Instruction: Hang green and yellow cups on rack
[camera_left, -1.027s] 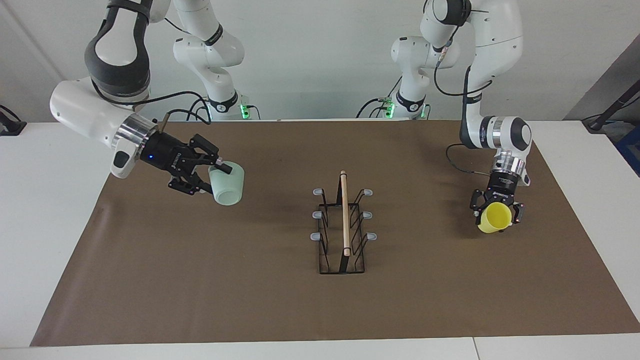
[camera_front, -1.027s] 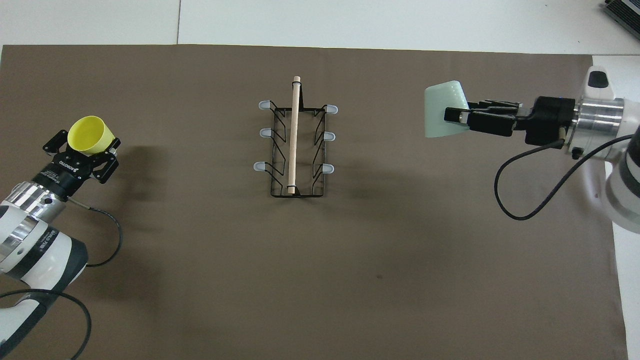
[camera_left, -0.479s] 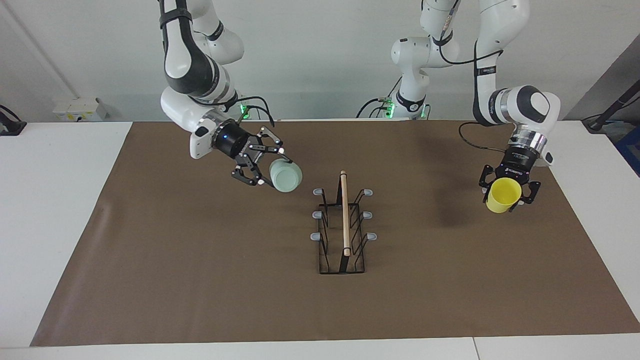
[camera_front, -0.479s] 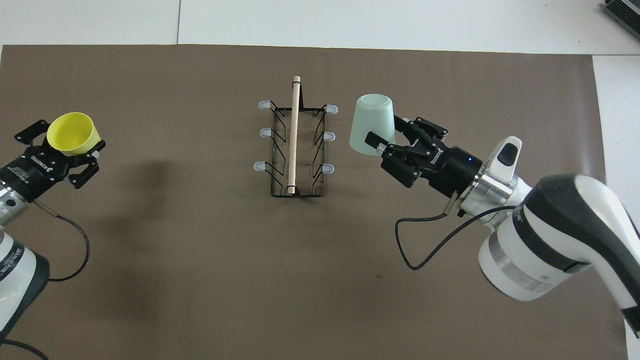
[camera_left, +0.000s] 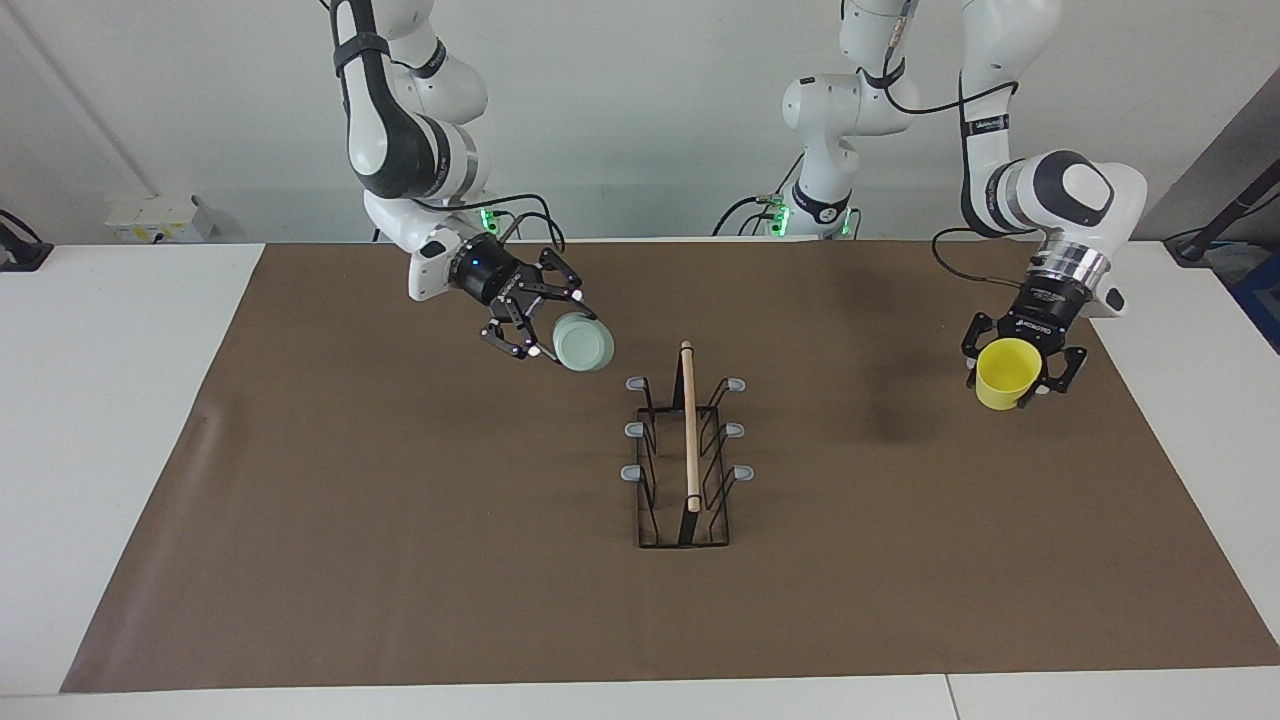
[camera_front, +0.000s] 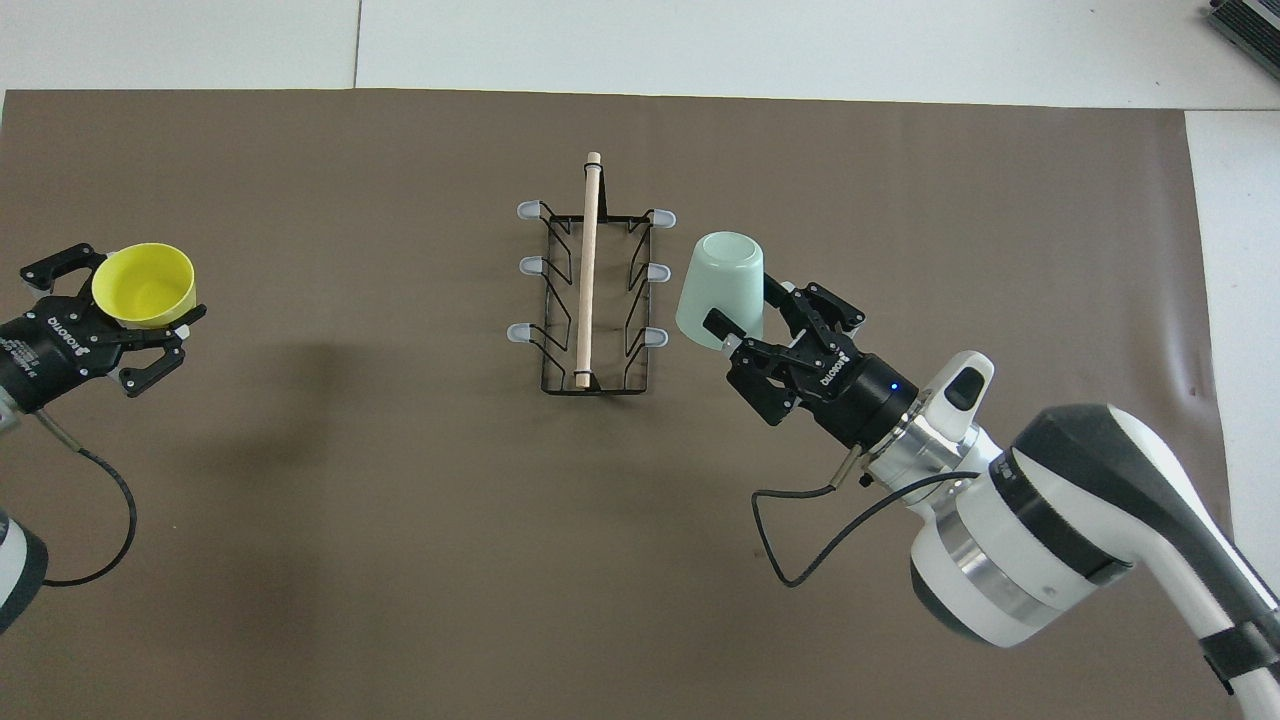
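Two white robot arms are seen at a surface (camera_left: 150, 400) that is covered by a brown mat (camera_left: 400, 560).

The rack (camera_left: 686, 450), of black wire with a light wooden rod along its top and grey-tipped prongs on both sides, is set on the mat between the two end effectors.

The right end effector (camera_left: 538, 322) is held in the air just beside the rack, at the side toward the right arm's end of the surface. Its fingers are closed on the green cup (camera_left: 584, 343), which is gripped around its sides and tilted so that its closed base is turned up and away from the wrist. In the overhead view the green cup (camera_front: 720, 291) is seen close to the grey prong tips on that side of the rack (camera_front: 592, 290), though contact cannot be told.

The left end effector (camera_left: 1020, 365) is held well apart from the rack, over the mat toward the left arm's end. The yellow cup (camera_left: 1006, 373) is clamped between its fingers, and in the overhead view the yellow cup (camera_front: 145, 285) is shown with its open mouth up.
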